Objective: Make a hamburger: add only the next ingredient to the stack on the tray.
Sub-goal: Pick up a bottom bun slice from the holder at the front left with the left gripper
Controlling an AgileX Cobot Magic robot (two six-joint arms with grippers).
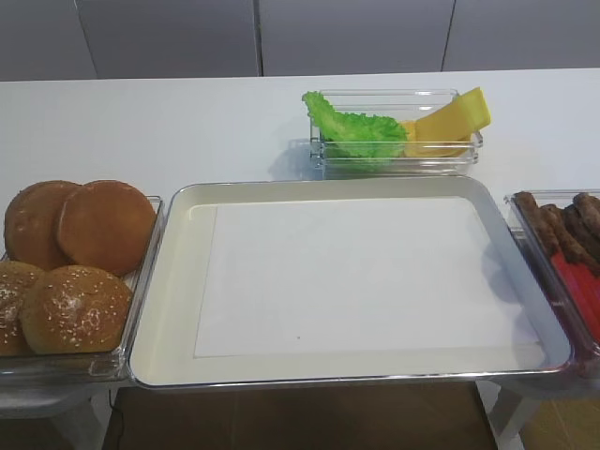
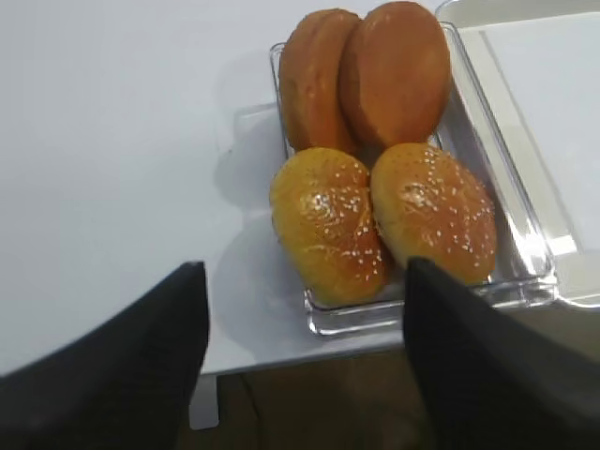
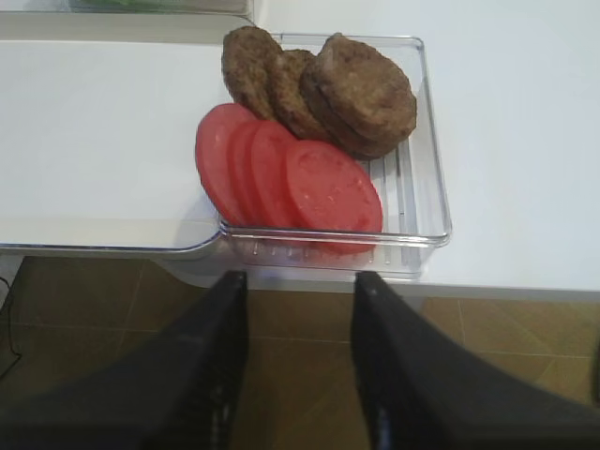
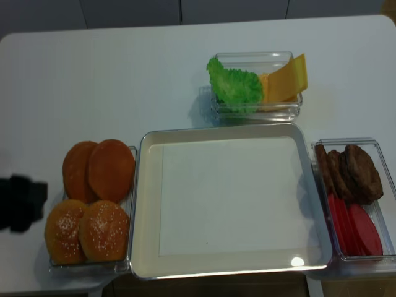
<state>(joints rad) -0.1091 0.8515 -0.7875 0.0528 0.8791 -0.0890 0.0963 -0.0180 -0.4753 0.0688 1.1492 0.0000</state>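
White counter (image 1: 187,122), grey wall panels behind, brown floor below. Tray (image 1: 178,281) at front centre, paper-lined, nothing on it. Flat buns (image 4: 99,170) in bin (image 2: 525,272) at counter's left front edge, behind sesame buns (image 4: 86,230). Left end effector (image 2: 305,366) wide, short of bin, holding nothing. Right end effector (image 3: 300,309) parted, empty, off the front edge.

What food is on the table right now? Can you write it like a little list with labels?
tray: large silver metal tray lined with white paper, nothing on it
left bin: two flat smooth brown bun halves, two sesame-seeded buns
back bin: green lettuce leaf, yellow cheese slices
right bin: brown meat patties, red tomato slices
left end effector: open, near the bun bin
right end effector: open, holding nothing
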